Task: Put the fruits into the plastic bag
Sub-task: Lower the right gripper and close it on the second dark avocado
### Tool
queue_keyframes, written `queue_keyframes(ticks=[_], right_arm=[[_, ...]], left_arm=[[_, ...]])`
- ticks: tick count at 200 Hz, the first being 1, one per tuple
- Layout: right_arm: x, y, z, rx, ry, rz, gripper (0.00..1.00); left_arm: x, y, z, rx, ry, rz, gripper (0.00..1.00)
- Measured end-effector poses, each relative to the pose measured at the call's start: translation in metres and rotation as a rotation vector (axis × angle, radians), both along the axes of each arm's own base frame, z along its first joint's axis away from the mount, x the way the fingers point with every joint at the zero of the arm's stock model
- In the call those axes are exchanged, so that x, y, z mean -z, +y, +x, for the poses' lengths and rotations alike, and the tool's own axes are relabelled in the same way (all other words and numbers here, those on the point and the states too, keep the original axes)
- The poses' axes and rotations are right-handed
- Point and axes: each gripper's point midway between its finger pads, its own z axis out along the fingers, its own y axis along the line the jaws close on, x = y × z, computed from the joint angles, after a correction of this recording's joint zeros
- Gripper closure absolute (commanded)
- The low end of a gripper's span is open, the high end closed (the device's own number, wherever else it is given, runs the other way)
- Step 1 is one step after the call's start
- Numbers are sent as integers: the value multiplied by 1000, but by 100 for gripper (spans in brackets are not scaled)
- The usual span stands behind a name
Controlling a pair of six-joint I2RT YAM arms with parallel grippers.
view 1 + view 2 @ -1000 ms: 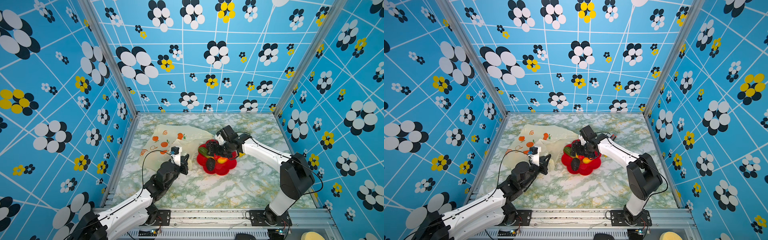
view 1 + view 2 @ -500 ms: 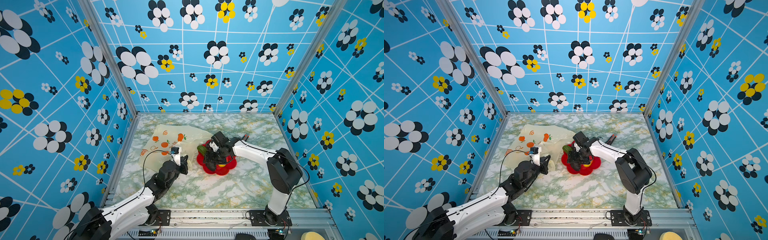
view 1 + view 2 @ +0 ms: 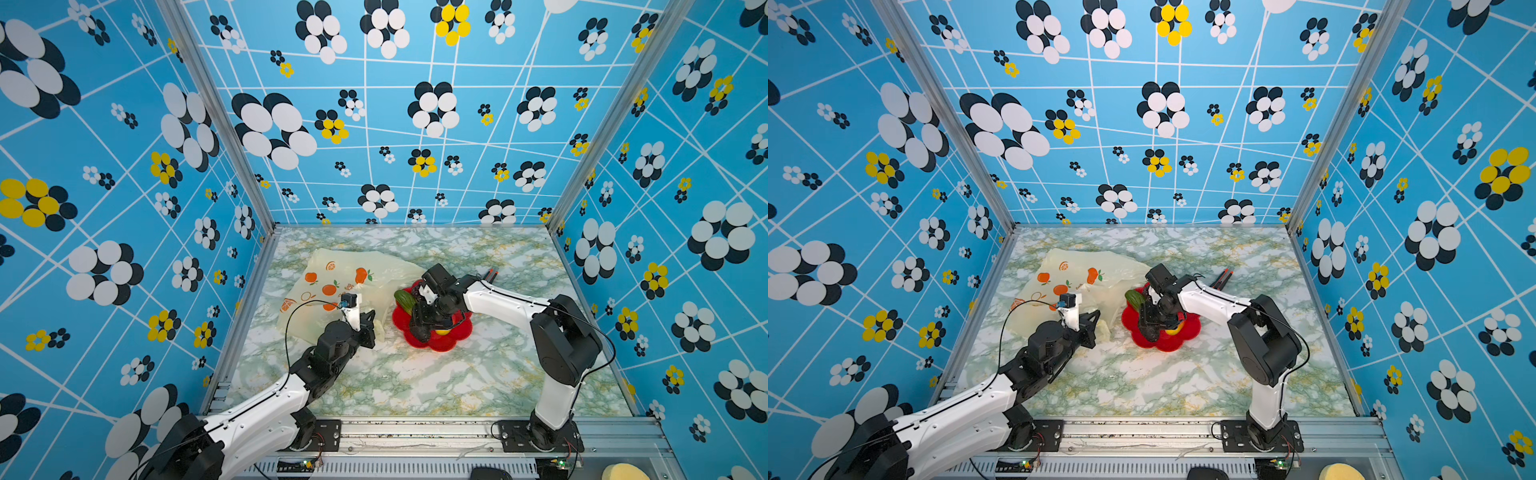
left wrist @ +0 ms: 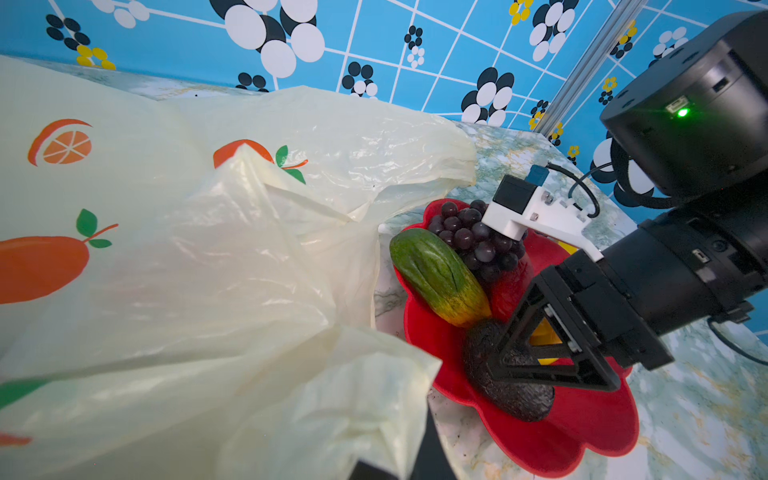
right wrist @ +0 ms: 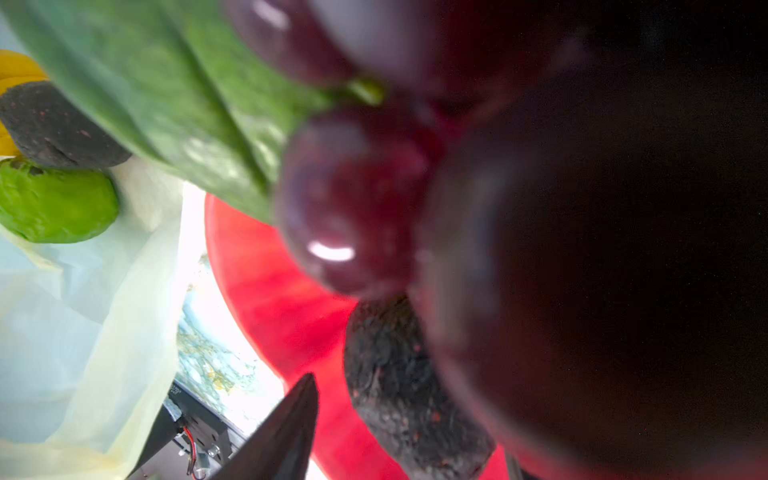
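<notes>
**A:** Ok, checking your setup. The plastic bag (image 3: 340,272) lies crumpled on the marble surface (image 3: 415,382), left of centre in both top views, with the orange prints facing up. Some fruits are already in the bag, and the others I can make out are piled on the red plate (image 3: 462,328), just right of the bag, about mid-frame.

**B:** Yep. In a top view the long green fruit (image 3: 404,300) sits at the plate's upper left edge. The dark oval piece (image 3: 419,332) is at the lower left, with a yellow piece (image 3: 442,331) just right of it. Your left wrist cam also shows the grape bunch (image 4: 469,241) touching the green one.

**A:** What's your left hand doing?

**B:** Your left hand (image 3: 370,328) is at the bag's lower right edge in the top views, fingers pressed together. In the left wrist view the plastic bunches right up toward it. So it looks pinched on the bag's rim, though the fingers themselves are mostly out of shot.

**A:** And the right one?

**B:** Your right hand (image 4: 523,359) is down over the plate, fingers apart, straddling the dark oval piece. The right wrist view shows one finger (image 5: 291,419) with a strip of red plate between it and that piece, so nothing's touching on that side. The other finger is hidden behind blurry grapes filling the lens, so I can't tell about that side.
</notes>
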Motion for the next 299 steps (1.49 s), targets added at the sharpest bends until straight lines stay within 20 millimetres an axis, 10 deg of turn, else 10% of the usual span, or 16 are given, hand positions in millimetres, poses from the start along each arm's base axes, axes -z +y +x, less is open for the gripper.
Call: queue_keyframes(ticks=[57, 299], right_arm=[[0, -2, 1, -16, -18, -12, 50], [-48, -4, 12, 134, -14, 376, 53]], left_arm=[[-2, 1, 0, -4, -1, -10, 100], [-42, 26, -28, -72, 127, -113, 100]])
